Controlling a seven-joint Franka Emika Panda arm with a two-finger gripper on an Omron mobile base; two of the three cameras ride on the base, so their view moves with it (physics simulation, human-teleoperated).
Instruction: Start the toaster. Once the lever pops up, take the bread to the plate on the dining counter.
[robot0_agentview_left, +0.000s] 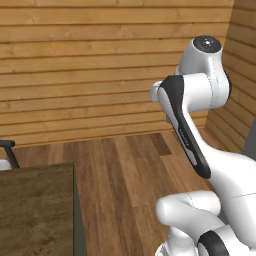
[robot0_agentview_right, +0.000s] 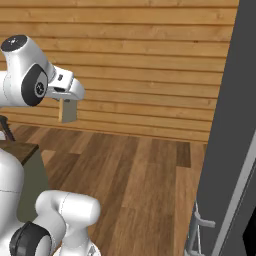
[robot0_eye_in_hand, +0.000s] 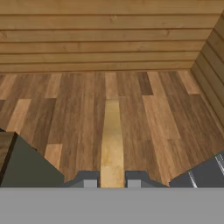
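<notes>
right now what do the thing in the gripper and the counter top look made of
The bread between the gripper fingers looks like a pale cream, matte slice, slightly browner toward its edge. The dining counter top looks like dark-brown wood with a mottled grain and dull finish; being rendered, that rests on look alone.

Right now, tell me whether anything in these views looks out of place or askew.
Nothing looks spilled or damaged. The gripper holds the bread edge-on, high over the wood floor, beside the dining counter. That fits carrying it, and the slice sits straight between the fingers.
</notes>
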